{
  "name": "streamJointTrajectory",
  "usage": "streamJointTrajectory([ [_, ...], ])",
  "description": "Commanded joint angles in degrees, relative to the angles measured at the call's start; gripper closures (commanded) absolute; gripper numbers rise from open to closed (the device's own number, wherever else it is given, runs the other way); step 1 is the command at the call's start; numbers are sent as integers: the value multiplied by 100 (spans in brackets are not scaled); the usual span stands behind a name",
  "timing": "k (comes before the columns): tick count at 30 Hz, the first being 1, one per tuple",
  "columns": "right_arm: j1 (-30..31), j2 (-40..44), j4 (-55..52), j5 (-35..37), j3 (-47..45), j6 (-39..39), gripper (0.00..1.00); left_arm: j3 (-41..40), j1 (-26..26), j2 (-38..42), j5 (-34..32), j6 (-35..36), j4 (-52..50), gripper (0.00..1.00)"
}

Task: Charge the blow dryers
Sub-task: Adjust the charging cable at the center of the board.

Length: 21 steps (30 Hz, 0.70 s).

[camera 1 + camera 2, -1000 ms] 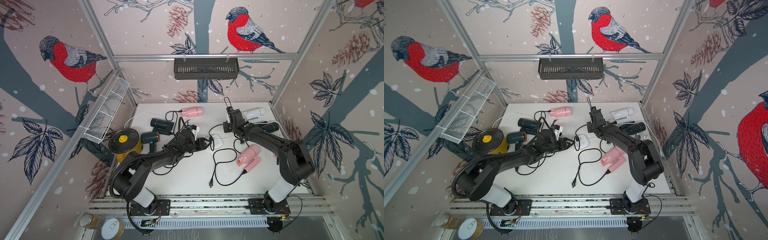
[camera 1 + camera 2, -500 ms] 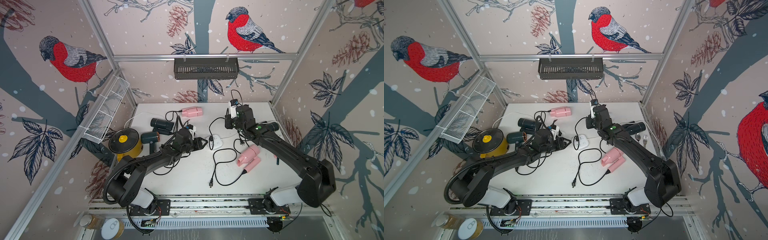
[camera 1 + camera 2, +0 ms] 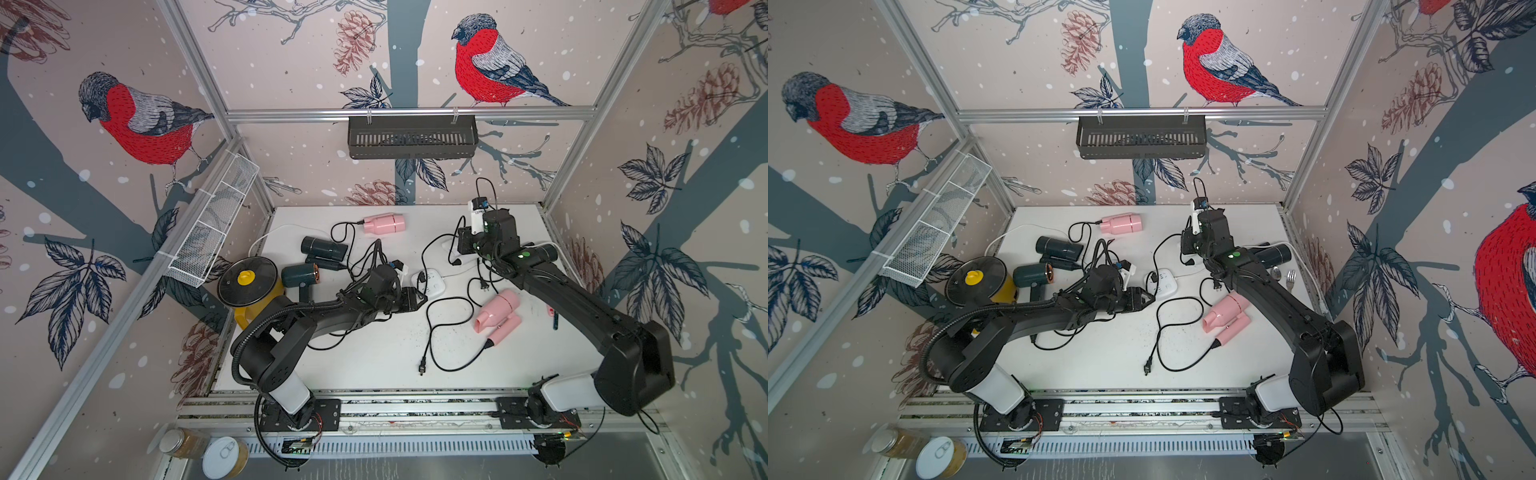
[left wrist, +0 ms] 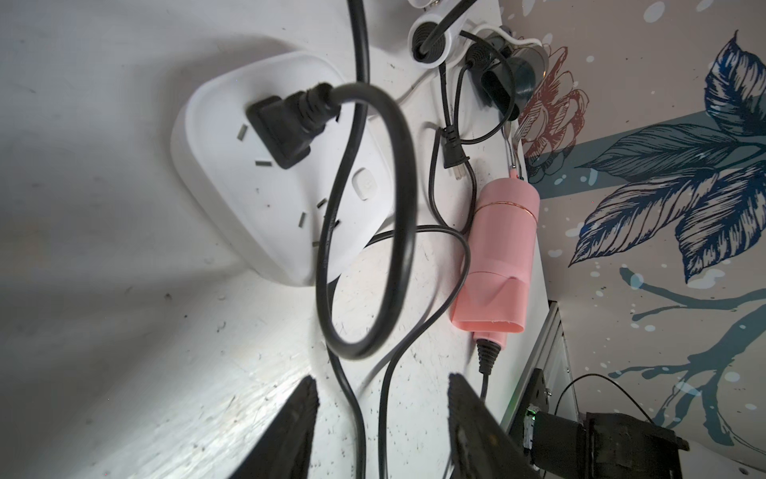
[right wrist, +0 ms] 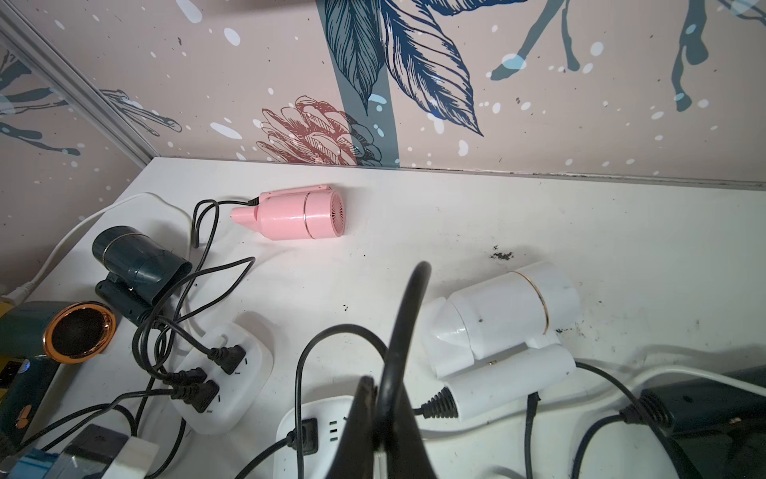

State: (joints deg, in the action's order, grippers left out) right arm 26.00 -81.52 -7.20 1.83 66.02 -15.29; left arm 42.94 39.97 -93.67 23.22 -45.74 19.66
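My left fingers (image 3: 1145, 296) stand roughly half open low over the white desk (image 3: 374, 357), gripping nothing, though two loose black cords (image 4: 358, 423) trail through the gap. Just ahead of them lies a white square power strip (image 4: 219, 124) with one black plug (image 4: 282, 128) seated in it, and beyond that, off to the side, a pink plastic blow dryer (image 4: 501, 257) lies flat. My right fingers (image 5: 373, 398) are pinched fully together on a thin black cord (image 5: 408, 307) that arches up out of them; I cannot tell which dryer it belongs to. Right beneath them sits the same white power strip (image 5: 331, 408) carrying one plug, and just past them a white plastic blow dryer (image 5: 497, 319) with a gold ring. Further off to their side I see a second pink blow dryer (image 5: 298, 215), a near-black blow dryer (image 5: 136, 261) and a dark green blow dryer with a copper nozzle (image 5: 78, 331), the latter two close to a second white power strip (image 5: 248, 352) holding three black plugs
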Motion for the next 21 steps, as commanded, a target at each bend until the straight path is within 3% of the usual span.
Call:
streamJointTrajectory([
  [1,-49,81,279,-107,39,-94,97,-18,3,-75,-323,-203,458,49],
  [7,-113,113,349,-237,-157,-145,98,216,-57,-387,-75,-432,1003,54],
  [12,-150,171,419,-210,-362,-93,98,244,-174,-430,168,-748,1263,80],
  [17,-174,81,575,47,-667,73,97,-74,-559,-274,736,-1557,2353,86],
  [21,-174,-132,654,313,-842,132,98,81,-713,-174,735,-1314,1861,93],
])
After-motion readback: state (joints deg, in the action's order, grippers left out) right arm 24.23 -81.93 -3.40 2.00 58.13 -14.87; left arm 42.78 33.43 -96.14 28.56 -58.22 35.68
